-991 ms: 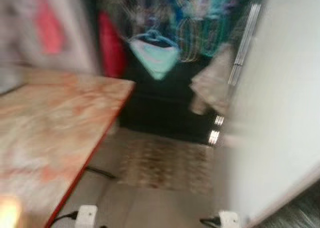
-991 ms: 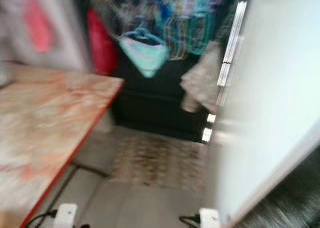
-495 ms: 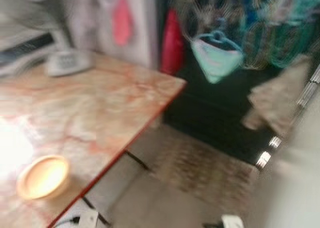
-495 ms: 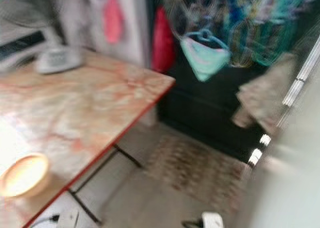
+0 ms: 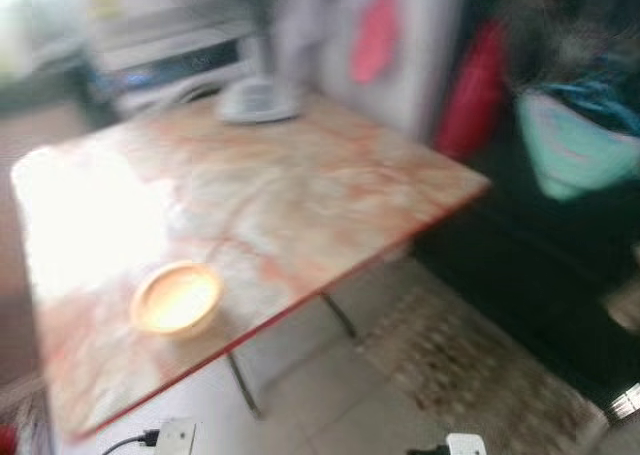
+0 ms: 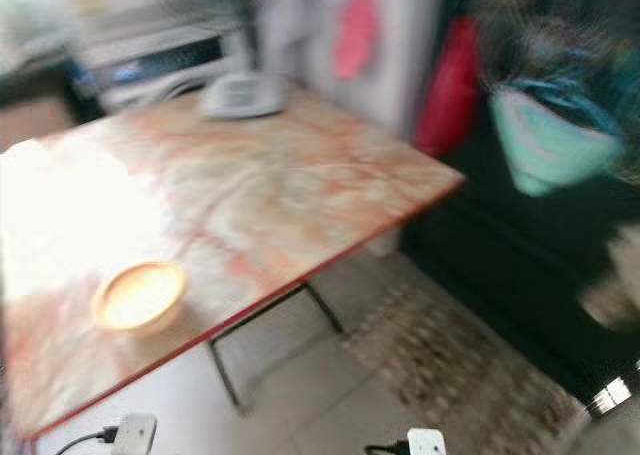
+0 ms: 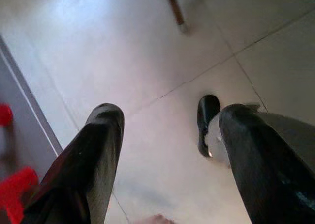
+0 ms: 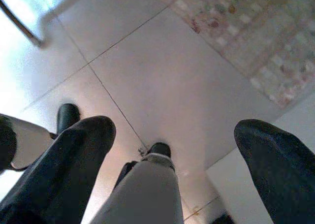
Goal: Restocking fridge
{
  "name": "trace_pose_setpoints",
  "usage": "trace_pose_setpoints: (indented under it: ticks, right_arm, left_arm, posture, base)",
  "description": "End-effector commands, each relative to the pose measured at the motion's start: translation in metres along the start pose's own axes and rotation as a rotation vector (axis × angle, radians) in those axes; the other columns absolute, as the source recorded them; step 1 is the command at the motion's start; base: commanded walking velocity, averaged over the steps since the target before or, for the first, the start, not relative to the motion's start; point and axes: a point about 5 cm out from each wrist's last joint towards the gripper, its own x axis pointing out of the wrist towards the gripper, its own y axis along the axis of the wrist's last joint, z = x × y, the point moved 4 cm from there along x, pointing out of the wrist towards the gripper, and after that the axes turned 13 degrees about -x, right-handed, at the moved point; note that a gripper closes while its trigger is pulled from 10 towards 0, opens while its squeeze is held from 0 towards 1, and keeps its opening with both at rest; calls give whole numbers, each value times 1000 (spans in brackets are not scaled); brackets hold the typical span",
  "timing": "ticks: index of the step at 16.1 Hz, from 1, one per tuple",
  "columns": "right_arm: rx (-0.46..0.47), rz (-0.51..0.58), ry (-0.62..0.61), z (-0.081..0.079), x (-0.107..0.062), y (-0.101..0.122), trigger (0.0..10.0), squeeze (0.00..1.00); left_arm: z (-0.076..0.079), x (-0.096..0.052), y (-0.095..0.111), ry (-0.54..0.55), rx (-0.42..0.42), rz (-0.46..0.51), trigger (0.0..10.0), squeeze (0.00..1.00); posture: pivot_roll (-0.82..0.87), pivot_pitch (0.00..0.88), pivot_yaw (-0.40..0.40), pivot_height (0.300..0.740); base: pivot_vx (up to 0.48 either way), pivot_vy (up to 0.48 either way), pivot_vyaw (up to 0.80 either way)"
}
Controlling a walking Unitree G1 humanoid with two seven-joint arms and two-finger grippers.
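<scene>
Head views blurred. Marble-top table (image 5: 300, 190) ahead-left, with a yellow bowl (image 5: 176, 298) near its front edge and a pale round object (image 5: 258, 101) at the far edge. Rug (image 6: 450, 375) on the tile floor (image 8: 162, 71) to the right. Fridge can't be made out. Left gripper (image 7: 167, 160) and right gripper (image 8: 172, 150) hang over the floor, jaws apart, holding nothing.

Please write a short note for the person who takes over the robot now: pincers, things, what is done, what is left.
Left pincer: open, holding nothing, pointing down at the floor tiles.
Right pincer: open, holding nothing, over tiles beside the patterned rug.
Head views, blurred: marble-look table with a small bowl near its front edge.
Done: nothing can be confirmed.
Left: find the fridge and goods, then restock.
</scene>
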Motion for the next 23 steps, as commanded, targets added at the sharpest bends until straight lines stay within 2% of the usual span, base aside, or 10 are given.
trace_pose_setpoints:
  ticks: [1, 9, 12, 14, 16, 19, 20, 21, 23]
  right_arm:
    - [-2, 11, 26, -8, 1, 6, 10000, 0]
    - [-18, 9, 47, -12, 1, 6, 10000, 0]
    - [-21, 11, 54, -13, 1, 6, 10000, 0]
    - [-24, 1, 63, -16, 1, 4, 10000, 0]
    - [-19, -1, 68, -19, 1, 4, 10000, 0]
    - [-7, 1, 73, -21, 1, 4, 10000, 0]
    - [-10, -1, 74, -21, 1, 4, 10000, 0]
    - [-11, -2, 74, -21, 1, 3, 10000, 0]
    - [-42, -7, 87, -22, 1, 2, 10000, 0]
  left_arm:
    - [-8, -2, -5, 28, -1, -14, 10000, 0]
    - [-9, -2, -6, 35, -6, -13, 10000, 0]
    - [-12, -2, -7, 48, -42, -9, 10000, 0]
    - [-16, -3, -2, 64, -109, 34, 10000, 0]
    - [-16, -3, 2, 64, -98, 55, 10000, 0]
    - [-5, -5, 48, 27, 21, 299, 10000, 0]
    - [1, -10, 66, 15, 61, 413, 10000, 0]
    - [4, -14, 75, 4, 72, 470, 10000, 0]
    - [17, -27, 91, -29, 159, 620, 10000, 0]
  posture:
    - [17, 0, 34, 740]
    - [19, 0, 32, 740]
    - [19, 0, 36, 740]
    - [26, 0, 33, 740]
    - [26, 0, 34, 740]
    - [24, 0, 41, 740]
    - [28, 0, 42, 740]
    - [29, 0, 42, 740]
    - [30, 0, 44, 740]
  base:
    - [0, 0, 800]
    - [0, 0, 800]
    - [0, 0, 800]
    - [0, 0, 641]
    - [0, 0, 0]
    - [0, 0, 0]
    - [0, 0, 0]
    - [0, 0, 0]
    - [0, 0, 0]
